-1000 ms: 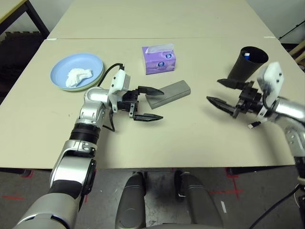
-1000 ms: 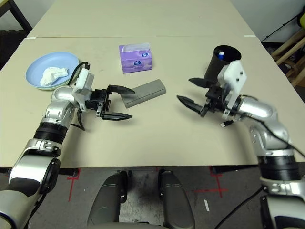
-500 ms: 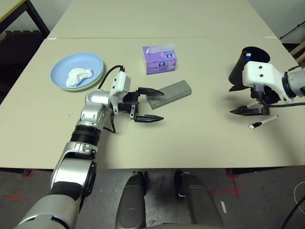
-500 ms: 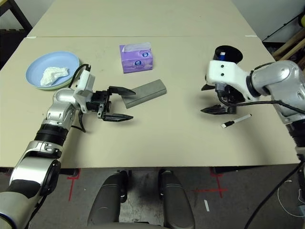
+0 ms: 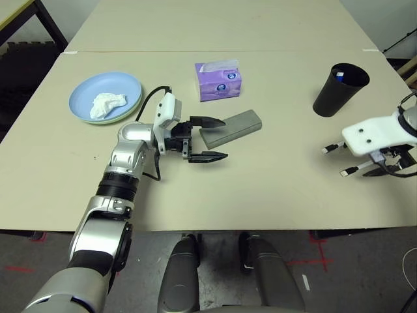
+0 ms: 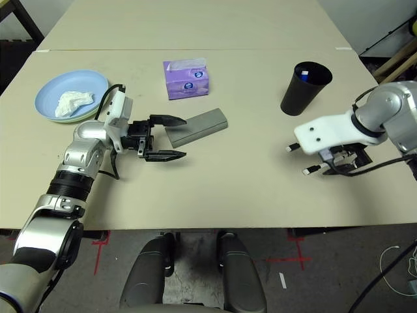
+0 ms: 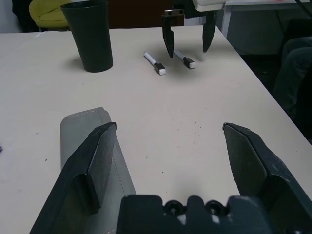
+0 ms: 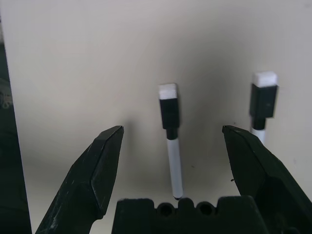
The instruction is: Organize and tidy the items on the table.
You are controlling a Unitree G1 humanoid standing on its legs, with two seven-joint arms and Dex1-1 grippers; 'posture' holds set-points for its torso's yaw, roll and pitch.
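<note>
My left gripper [image 5: 216, 138] hangs open at the near left end of the grey glasses case [image 5: 232, 126], its far finger above the case's end. My right gripper [image 8: 171, 129] points down at the table, open, straddling one white pen [image 8: 171, 146]; a second pen [image 8: 262, 105] lies just outside one finger. The black cup [image 5: 340, 89] stands beyond the pens with a blue-tipped item inside. A crumpled white tissue [image 5: 107, 104] lies in the light blue plate [image 5: 88, 94], which is stacked on the pale green plate [image 5: 122, 119]. The black sunglasses are out of view.
A purple tissue box [image 5: 218, 81] stands behind the glasses case. The beige table [image 5: 273, 189] has free room between the two arms and along the front edge. A second table adjoins at the far side.
My right arm swung right and toward the front edge, turning its gripper downward over the pens and uncovering the second pen. The left gripper edged slightly toward the case.
</note>
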